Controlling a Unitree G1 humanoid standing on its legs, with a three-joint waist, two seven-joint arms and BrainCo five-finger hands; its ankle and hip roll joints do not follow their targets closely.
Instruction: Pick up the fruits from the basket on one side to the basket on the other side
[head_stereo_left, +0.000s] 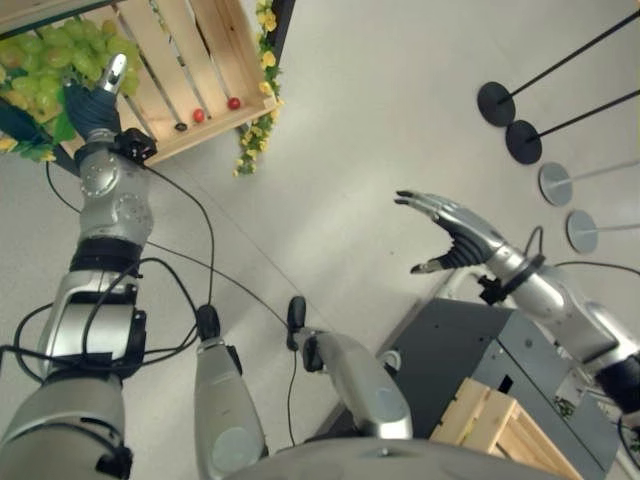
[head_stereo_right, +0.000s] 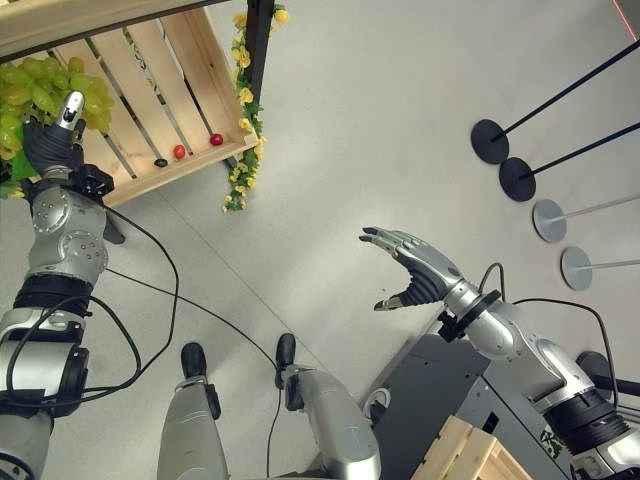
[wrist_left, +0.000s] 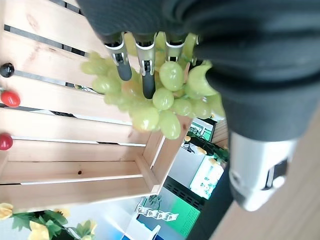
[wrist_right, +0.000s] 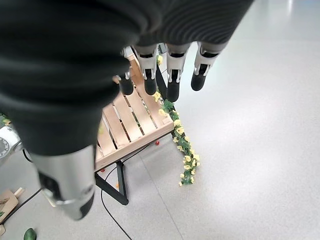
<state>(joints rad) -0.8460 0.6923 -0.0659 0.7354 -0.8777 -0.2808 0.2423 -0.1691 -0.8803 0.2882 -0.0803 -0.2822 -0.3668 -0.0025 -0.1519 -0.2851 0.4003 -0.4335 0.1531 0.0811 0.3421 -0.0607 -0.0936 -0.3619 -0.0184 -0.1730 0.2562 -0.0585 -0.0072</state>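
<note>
One bunch of green grapes (wrist_left: 155, 95) sits in the crate by the left hand (head_stereo_left: 92, 105); right hand (head_stereo_right: 415, 265) hovers, fingers spread.

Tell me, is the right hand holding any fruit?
No, the right hand hangs over the floor with straight fingers and nothing in it.

1 bunch of green grapes (head_stereo_left: 60, 55), 2 red cherries (head_stereo_left: 198, 116), 1 dark berry (head_stereo_left: 181, 127), 2 wooden crates (head_stereo_left: 185, 55), 4 round stand bases (head_stereo_left: 496, 103).

Pale green grapes (wrist_left: 160, 102) — glossy, yellowish in places — lie against a light, slatted wooden crate (head_stereo_left: 190, 60) holding two red cherries (head_stereo_left: 215, 110) and one dark one (head_stereo_left: 181, 126); yellow flowers (head_stereo_right: 240, 150) with green leaves trim it.
</note>
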